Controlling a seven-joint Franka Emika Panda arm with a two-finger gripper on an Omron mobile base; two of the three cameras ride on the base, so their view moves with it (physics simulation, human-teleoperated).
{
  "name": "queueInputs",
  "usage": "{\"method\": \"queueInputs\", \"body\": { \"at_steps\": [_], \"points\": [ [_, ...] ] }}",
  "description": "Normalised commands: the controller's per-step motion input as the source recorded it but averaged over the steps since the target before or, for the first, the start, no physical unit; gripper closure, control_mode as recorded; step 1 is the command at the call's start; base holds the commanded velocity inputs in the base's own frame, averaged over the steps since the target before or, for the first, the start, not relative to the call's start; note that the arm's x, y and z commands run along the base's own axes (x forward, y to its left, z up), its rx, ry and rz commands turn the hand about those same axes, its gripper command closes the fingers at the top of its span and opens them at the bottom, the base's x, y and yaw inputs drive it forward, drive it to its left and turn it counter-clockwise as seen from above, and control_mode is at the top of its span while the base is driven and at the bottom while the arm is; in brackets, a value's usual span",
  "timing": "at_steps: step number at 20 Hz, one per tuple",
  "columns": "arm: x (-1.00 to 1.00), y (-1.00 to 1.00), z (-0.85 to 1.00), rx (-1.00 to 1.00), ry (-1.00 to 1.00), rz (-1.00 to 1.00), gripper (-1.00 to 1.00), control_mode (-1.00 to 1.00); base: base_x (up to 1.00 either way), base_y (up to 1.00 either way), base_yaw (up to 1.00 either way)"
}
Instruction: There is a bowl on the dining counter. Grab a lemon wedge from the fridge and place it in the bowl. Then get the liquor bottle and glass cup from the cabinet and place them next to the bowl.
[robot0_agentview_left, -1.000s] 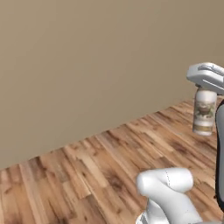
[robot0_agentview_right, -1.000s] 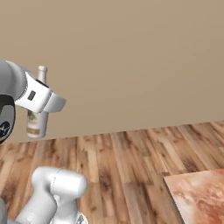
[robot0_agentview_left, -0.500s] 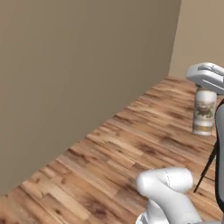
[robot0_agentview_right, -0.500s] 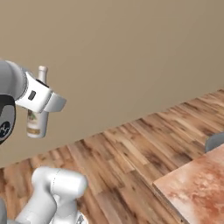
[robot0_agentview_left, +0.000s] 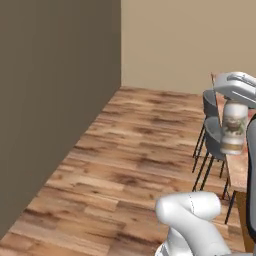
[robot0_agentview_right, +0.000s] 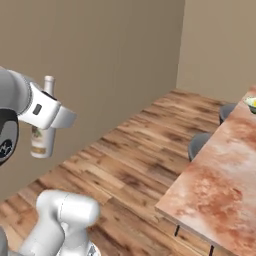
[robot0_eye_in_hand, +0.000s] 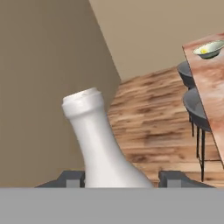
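My gripper (robot0_eye_in_hand: 120, 179) is shut on the liquor bottle (robot0_eye_in_hand: 98, 144), a slim pale bottle with a narrow neck, and holds it upright in the air. In the base views the bottle (robot0_agentview_left: 233, 129) (robot0_agentview_right: 42, 137) hangs below the white hand, well above the wooden floor. The dining counter (robot0_agentview_right: 220, 175) with its marbled reddish top lies to the right. At its far end sits the pale bowl (robot0_eye_in_hand: 214, 46) (robot0_agentview_right: 251, 106) with the yellow lemon wedge (robot0_eye_in_hand: 204, 51) inside. The glass cup, the fridge and the cabinet are out of view.
Dark grey stools (robot0_agentview_left: 212, 125) (robot0_agentview_right: 200, 142) stand along the counter's left side. A brown wall (robot0_agentview_left: 50, 100) runs on the left and meets a beige wall (robot0_agentview_left: 170, 40) at a corner. Wooden floor (robot0_agentview_left: 125, 165) spreads between wall and counter.
The whole picture has swung as the base turned: the wall corner, the stools, the counter and the bowl have come into view. The bottle stays in the gripper at the same height.
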Motion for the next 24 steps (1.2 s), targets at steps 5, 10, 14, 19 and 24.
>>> {"method": "queueInputs", "body": {
  "at_steps": [5, 10, 14, 19, 24],
  "points": [
    [0.00, 0.00, 0.00, 0.00, 0.00, 0.00, 1.00, 1.00, 0.57, 0.63, -0.50],
    [0.00, 0.00, 0.00, 0.00, 0.00, 0.00, 1.00, 1.00, 0.51, 0.98, -0.39],
    [0.00, 0.00, 0.00, 0.00, 0.00, 0.00, 1.00, 1.00, 0.52, 0.89, -0.42],
    [0.00, 0.00, 0.00, 0.00, 0.00, 0.00, 1.00, 1.00, 0.66, 0.69, -0.53],
    [0.00, 0.00, 0.00, 0.00, 0.00, 0.00, 1.00, 1.00, 0.80, 0.55, -0.57]
  ]
}}
